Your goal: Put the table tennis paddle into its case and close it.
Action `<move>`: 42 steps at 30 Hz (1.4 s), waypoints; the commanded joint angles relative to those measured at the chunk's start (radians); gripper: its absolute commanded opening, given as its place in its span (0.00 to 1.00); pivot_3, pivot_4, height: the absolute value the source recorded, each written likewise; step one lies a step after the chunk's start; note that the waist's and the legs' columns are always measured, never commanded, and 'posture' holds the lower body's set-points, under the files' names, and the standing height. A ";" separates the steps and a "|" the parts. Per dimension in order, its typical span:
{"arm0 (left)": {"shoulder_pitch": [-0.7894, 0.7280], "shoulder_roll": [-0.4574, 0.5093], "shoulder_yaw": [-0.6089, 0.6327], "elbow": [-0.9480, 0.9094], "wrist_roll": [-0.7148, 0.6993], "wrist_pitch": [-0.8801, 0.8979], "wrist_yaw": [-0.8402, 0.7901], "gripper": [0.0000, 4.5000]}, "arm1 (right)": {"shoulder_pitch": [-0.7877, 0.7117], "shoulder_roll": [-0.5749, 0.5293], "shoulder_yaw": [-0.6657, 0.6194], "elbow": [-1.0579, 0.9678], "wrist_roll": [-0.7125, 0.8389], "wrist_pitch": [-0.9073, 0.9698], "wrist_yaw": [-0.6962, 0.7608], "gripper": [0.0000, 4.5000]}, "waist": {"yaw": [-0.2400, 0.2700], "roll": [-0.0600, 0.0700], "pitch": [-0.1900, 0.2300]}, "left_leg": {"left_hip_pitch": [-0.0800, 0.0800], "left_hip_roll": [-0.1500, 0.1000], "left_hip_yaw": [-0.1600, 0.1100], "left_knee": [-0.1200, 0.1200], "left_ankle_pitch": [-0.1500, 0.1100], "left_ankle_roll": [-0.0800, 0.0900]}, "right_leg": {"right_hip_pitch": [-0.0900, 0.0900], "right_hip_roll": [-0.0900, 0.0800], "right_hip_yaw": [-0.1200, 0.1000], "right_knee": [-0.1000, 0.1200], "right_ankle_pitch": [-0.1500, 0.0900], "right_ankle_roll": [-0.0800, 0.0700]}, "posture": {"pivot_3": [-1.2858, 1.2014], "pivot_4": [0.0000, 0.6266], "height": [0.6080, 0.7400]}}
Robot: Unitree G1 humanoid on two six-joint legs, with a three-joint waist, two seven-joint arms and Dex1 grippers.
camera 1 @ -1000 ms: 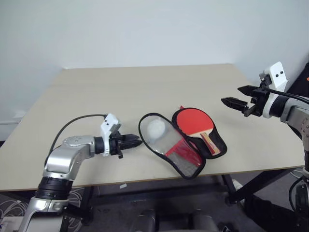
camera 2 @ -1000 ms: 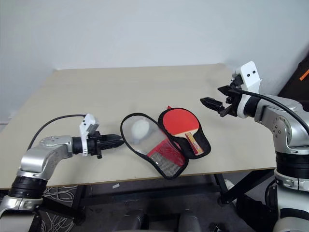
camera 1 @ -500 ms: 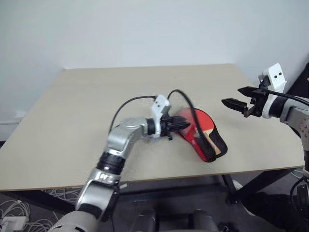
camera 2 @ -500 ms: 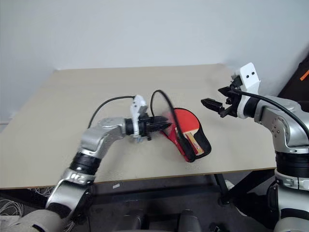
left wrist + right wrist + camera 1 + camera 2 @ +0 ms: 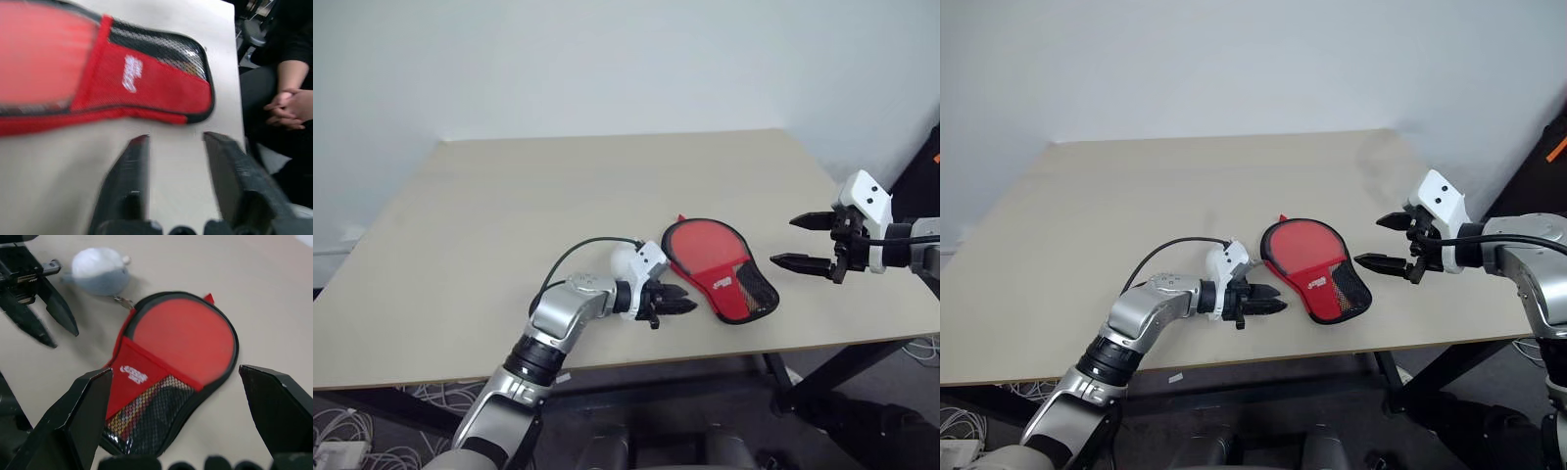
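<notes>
The left gripper [image 5: 677, 305] sits low over the bench [image 5: 489, 225] with its 2 jaws a little apart and holding nothing, just beside the folded-shut red case [image 5: 715, 266], a grey fluffy ball [image 5: 100, 270] lies nearby, and the right gripper [image 5: 806, 242] hangs with jaws wide apart.

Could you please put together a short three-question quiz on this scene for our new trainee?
1. True or false: the case lies folded shut on the table.
2. What lies beside the left gripper, attached to the case? A) a white pom-pom B) a ball C) a cup
3. Fill in: the right gripper stands ___ beside the case's handle end, holding nothing.

Key: 1 true; 2 A; 3 open
</notes>
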 commanded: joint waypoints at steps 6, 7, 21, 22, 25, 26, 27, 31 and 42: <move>0.013 -0.077 0.041 0.003 -0.059 0.088 0.059 1.00 | -0.018 0.041 -0.009 -0.021 -0.001 0.000 -0.034 1.00 | 0.004 0.000 0.000 | 0.000 0.000 0.000 0.000 0.000 0.000 | 0.000 0.000 0.000 0.000 0.000 0.000 | 0.52 0.00 0.68; 0.012 -0.094 0.048 0.014 -0.064 0.095 0.067 1.00 | -0.019 0.045 -0.009 -0.022 0.000 0.002 -0.038 1.00 | 0.004 0.000 0.000 | 0.000 0.000 0.000 0.000 0.000 0.000 | 0.000 0.000 0.001 0.000 0.000 0.000 | 0.52 0.00 0.68; -0.086 -0.308 0.185 0.259 -0.101 0.230 0.239 1.00 | 0.004 0.080 -0.016 -0.066 0.016 0.040 -0.091 1.00 | 0.022 0.000 0.000 | 0.000 -0.001 0.001 0.002 0.000 0.001 | 0.001 0.000 0.001 0.000 0.000 0.000 | 0.52 0.00 0.68; -0.096 -0.324 0.196 0.280 -0.101 0.237 0.253 1.00 | 0.005 0.083 -0.016 -0.067 0.015 0.041 -0.096 1.00 | 0.023 0.000 0.000 | 0.000 -0.001 0.001 0.002 0.000 0.001 | 0.001 0.000 0.001 0.000 0.000 0.001 | 0.52 0.00 0.68; -0.132 -0.376 0.241 0.355 -0.105 0.261 0.309 1.00 | 0.009 0.093 -0.013 -0.074 0.018 0.047 -0.107 1.00 | 0.029 -0.001 -0.001 | 0.000 -0.001 0.001 0.003 -0.001 0.001 | 0.002 -0.001 0.000 0.000 0.000 0.001 | 0.52 0.00 0.68; -0.142 -0.391 0.254 0.375 -0.106 0.265 0.326 1.00 | 0.011 0.096 -0.014 -0.079 0.019 0.050 -0.110 1.00 | 0.031 -0.001 -0.001 | 0.000 -0.002 0.000 0.003 -0.001 0.001 | 0.003 -0.001 0.000 -0.001 0.001 0.001 | 0.52 0.00 0.68; -0.151 -0.404 0.266 0.393 -0.107 0.271 0.340 1.00 | 0.012 0.098 -0.013 -0.081 0.020 0.052 -0.112 1.00 | 0.032 -0.002 -0.001 | 0.000 -0.002 0.001 0.003 -0.001 0.001 | 0.003 -0.001 0.000 -0.001 0.001 0.001 | 0.52 0.00 0.68; -0.187 -0.456 0.317 0.457 -0.114 0.287 0.396 1.00 | 0.009 0.111 -0.010 -0.081 0.017 0.055 -0.122 1.00 | 0.033 -0.002 -0.001 | 0.000 -0.002 0.000 0.004 -0.001 0.001 | 0.003 -0.002 0.000 -0.001 0.000 0.002 | 0.52 0.00 0.68; -0.267 -0.541 0.425 0.615 -0.180 0.279 0.568 1.00 | 0.000 0.132 -0.003 -0.090 0.018 0.068 -0.136 1.00 | 0.031 -0.008 -0.006 | 0.004 -0.002 0.000 0.004 -0.001 0.001 | 0.007 -0.001 -0.001 -0.001 0.000 0.002 | 0.52 0.00 0.68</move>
